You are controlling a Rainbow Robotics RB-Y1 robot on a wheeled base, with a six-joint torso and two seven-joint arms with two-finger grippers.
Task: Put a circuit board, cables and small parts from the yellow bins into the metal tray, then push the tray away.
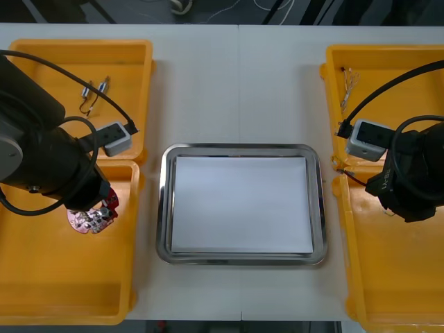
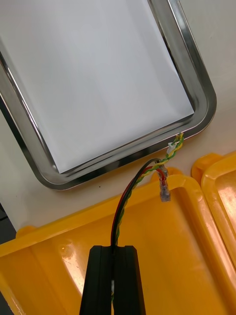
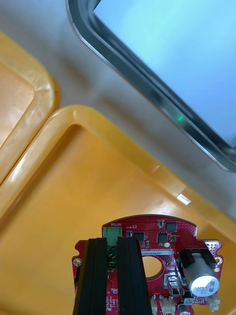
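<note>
Fingers [image 3: 96,268] of the left gripper [image 3: 112,241] are clenched on the green connector of a round red circuit board [image 3: 162,248], which they hold over the near yellow bin on the left [image 1: 41,277], not far from the metal tray [image 1: 166,208]. The right gripper [image 2: 113,248] grasps a red and yellow cable [image 2: 129,194] tightly over the near yellow bin on the right [image 1: 395,277]. The free end of the cable lies near the corner of the tray, which is white inside.

Light table [image 1: 236,90], thin seam [image 1: 238,69] running down its middle. Past the far edge, dark floor [image 1: 125,10] with pale cords [image 1: 182,5] lying loose.
</note>
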